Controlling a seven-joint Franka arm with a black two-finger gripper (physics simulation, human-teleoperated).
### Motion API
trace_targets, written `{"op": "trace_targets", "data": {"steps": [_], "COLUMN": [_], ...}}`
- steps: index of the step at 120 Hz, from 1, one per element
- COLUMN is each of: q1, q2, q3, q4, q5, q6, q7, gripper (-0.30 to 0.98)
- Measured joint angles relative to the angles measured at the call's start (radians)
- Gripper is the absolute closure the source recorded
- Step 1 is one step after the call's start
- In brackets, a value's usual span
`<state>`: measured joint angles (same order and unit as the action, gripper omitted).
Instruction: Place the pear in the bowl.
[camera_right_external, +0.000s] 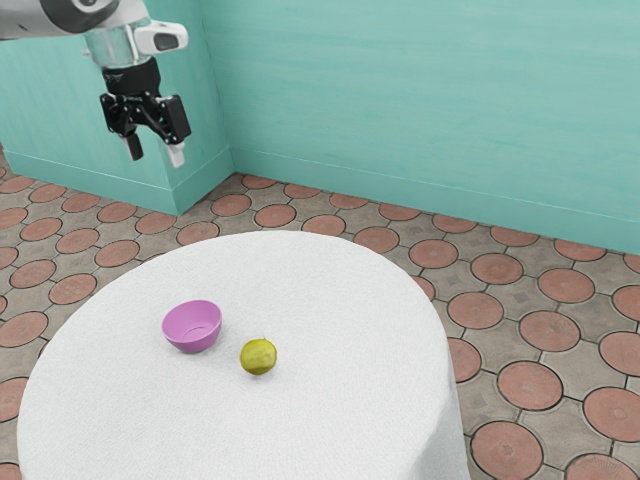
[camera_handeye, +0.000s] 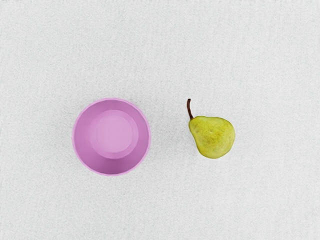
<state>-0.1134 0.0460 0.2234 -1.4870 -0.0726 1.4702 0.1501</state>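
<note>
White cloth (camera_right_external: 330, 430) bears a plump yellow-green pear (camera_handeye: 214, 137) with a thin brown stem (camera_handeye: 189, 108), the gripper (camera_right_external: 155, 150) standing open.

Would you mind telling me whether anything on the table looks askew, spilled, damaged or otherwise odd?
Nothing stands out. The pear lies beside the bowl, with its stem attached and no bruise that I can see. The bowl is upright and empty, and the white tablecloth shows no spill.
</note>
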Motion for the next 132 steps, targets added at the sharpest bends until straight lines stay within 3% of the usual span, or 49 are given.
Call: {"op": "trace_targets", "data": {"steps": [19, 42, 73, 85, 103, 132], "q1": [0.01, 0.08, 0.053, -0.01, -0.289, -0.245], "q2": [-0.005, -0.052, -0.03, 0.014, 0.066, 0.109], "q3": [-0.005, -0.097, -0.117, -0.12, -0.124, -0.121], "q4": [-0.019, -0.218, -0.442, -0.476, -0.497, -0.58], "q5": [0.003, 0.002, 0.003, 0.022, 0.037, 0.044], "q6": [0.018, 0.101, 0.284, 0.374, 0.483, 0.649], "q7": [0.0, -0.053, -0.234, -0.3, -0.386, -0.484], "gripper": [0.02, 0.02, 0.02, 0.02, 0.03, 0.03]}}
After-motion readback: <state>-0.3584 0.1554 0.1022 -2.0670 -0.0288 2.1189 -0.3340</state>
